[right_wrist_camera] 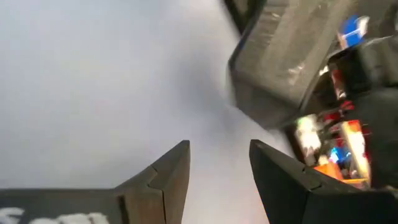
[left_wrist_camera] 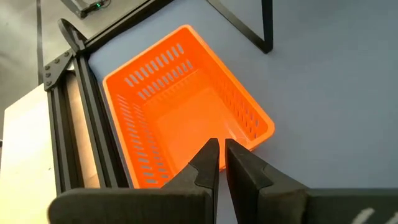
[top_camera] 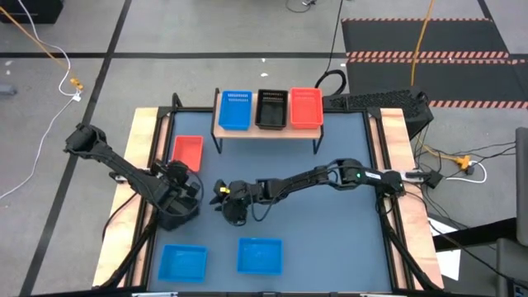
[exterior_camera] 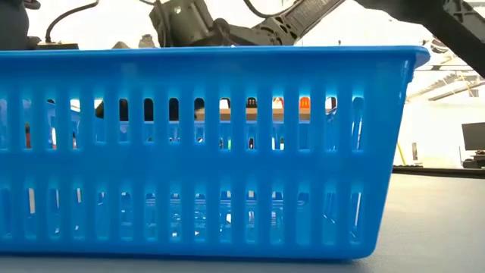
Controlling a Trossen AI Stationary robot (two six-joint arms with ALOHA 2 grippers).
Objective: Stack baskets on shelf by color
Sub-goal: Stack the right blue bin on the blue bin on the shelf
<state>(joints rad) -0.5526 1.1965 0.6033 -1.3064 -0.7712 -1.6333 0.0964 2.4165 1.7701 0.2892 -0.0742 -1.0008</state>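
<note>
no legible text, labels, brands or numbers anywhere

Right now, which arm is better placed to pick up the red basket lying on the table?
The left. Its gripper hangs close to the red basket, fingers nearly closed, while the right gripper is open over bare table farther away.

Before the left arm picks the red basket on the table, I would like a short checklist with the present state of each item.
1. Left claw near the loose red basket: ok, just beside its rim.
2. Left claw open enough for the wall: not ok, fingers nearly closed.
3. Red basket empty: ok.
4. Shelf already has a red basket to stack on: ok.
5. Right claw empty and open: ok.
6. Right arm away from the path to the shelf: cannot tell.
</note>
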